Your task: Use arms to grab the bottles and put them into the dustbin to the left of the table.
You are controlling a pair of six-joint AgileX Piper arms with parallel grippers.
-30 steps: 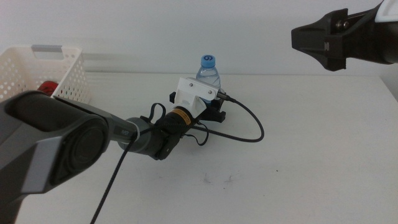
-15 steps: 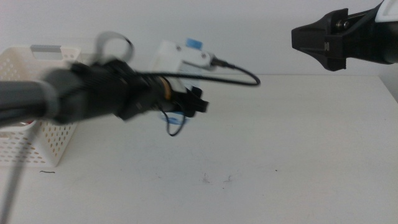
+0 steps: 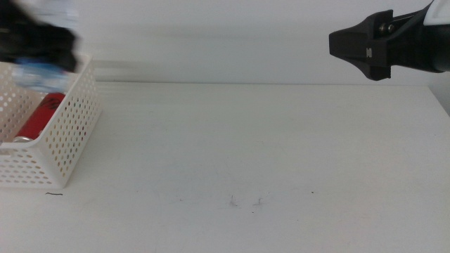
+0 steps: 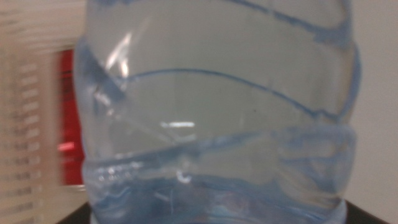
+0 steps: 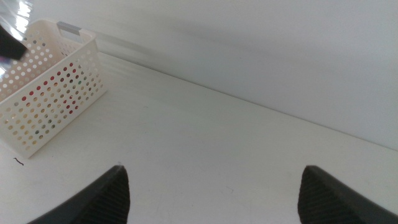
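Note:
The clear, blue-tinted water bottle fills the left wrist view, and my left gripper is shut on it. In the middle view this gripper is a dark blur at the top left, and the bottle hangs over the white perforated dustbin. A red can lies inside the dustbin, and the same can shows behind the bottle. My right gripper hovers high at the upper right, away from the bottle. Its jaws stand wide open over bare table.
The white table carries only a few small dark scuff marks near its front. The dustbin sits at the table's left end. A pale wall runs behind the table's far edge.
My left arm has swung from the table's middle to the left, carrying the water bottle up and over the dustbin. The right gripper has not moved.

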